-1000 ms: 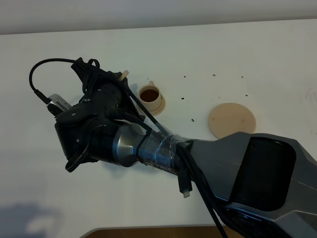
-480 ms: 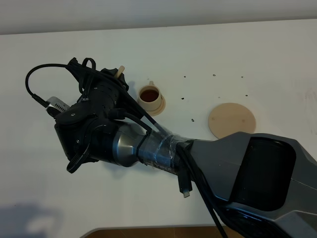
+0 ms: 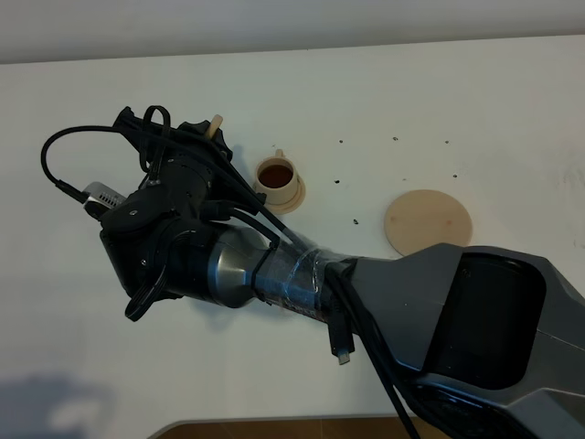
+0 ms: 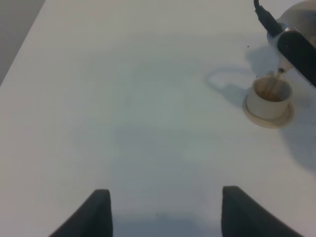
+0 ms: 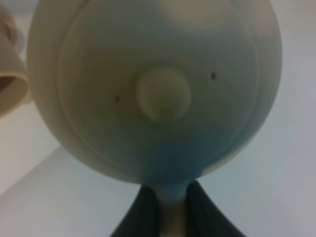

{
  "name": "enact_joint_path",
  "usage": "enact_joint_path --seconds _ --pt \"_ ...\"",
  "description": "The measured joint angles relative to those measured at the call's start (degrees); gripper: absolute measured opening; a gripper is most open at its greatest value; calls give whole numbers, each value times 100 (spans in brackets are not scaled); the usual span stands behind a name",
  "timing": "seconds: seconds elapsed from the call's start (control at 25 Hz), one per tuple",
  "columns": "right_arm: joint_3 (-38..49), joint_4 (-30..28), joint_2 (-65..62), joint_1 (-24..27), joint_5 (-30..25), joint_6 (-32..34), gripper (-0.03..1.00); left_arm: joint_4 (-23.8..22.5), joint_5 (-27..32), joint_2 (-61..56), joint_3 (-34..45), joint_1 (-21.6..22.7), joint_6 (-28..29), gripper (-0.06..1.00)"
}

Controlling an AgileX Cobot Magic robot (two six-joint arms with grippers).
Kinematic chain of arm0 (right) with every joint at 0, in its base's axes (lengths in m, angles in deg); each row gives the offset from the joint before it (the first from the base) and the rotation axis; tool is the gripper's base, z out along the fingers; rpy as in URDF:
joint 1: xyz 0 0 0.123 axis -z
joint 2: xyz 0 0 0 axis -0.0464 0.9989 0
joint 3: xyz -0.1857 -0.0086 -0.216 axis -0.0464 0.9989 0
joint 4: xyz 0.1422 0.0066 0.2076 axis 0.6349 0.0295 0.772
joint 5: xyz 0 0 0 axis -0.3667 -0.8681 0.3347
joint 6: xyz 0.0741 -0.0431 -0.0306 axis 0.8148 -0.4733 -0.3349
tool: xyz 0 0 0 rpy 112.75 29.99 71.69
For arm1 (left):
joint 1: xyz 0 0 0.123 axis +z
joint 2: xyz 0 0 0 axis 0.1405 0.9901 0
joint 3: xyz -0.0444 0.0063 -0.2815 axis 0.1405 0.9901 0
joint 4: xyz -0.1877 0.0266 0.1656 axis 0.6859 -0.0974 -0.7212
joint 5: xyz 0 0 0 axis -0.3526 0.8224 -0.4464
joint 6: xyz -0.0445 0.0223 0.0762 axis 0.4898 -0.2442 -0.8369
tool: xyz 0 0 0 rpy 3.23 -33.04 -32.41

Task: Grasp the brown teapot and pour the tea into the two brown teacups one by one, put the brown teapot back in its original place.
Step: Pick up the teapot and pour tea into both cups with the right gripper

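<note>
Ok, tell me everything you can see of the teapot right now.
The brown teapot is a squat, rounded, matte beige-tan clay pot with a round-knobbed lid bearing two dark specks. The right gripper is shut on its handle, holding it tipped in the air. Tea runs from its spout into a teacup on a saucer.

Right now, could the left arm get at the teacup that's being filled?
Probably not cleanly. Bare table lies between the open left gripper and the teacup, but the right gripper holds the brown teapot just above that cup, so an approach from above looks blocked.
</note>
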Motion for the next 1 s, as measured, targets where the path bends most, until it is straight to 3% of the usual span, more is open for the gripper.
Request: enact_joint_path --seconds 1.0 --pt "0 -85 0 0 137 -620 12 0 0 0 0 0 0 50"
